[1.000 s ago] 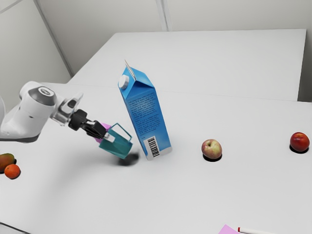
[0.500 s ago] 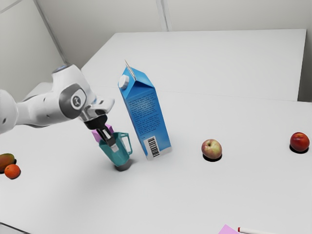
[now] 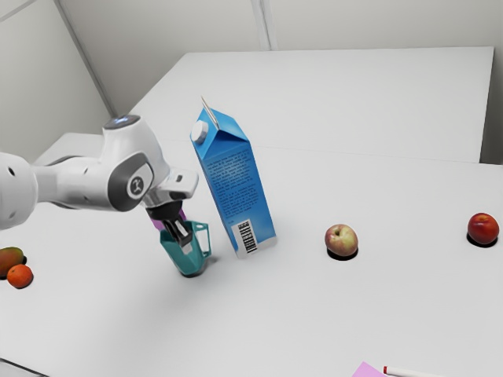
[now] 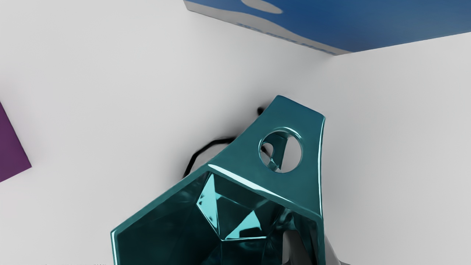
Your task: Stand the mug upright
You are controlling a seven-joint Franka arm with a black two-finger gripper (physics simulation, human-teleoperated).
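The end effector (image 3: 187, 245) grips the teal mug (image 3: 181, 261) by its wall, one finger (image 4: 295, 248) inside, near the blue carton (image 3: 236, 184).

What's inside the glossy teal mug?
Faceted inner surfaces of the glossy teal mug and one of the dark jaws; the jaws pinch the mug's wall, one inside, one outside. The surface behind the inner jaw is covered, so I can't tell what's there.

carton (image 3: 238, 184) between mug (image 3: 182, 258) and apple (image 3: 341, 239)

on the table (image 3: 291, 314), the carton stands just beside the mug, with a block (image 3: 157, 225) partly behind. at the exterior view's left, a tangerine (image 3: 20, 276) lies before a mango (image 3: 10, 259); at its right, a plum (image 3: 482, 228). nearest the camera, a marker (image 3: 413, 373) lies near a sheet (image 3: 366, 371).
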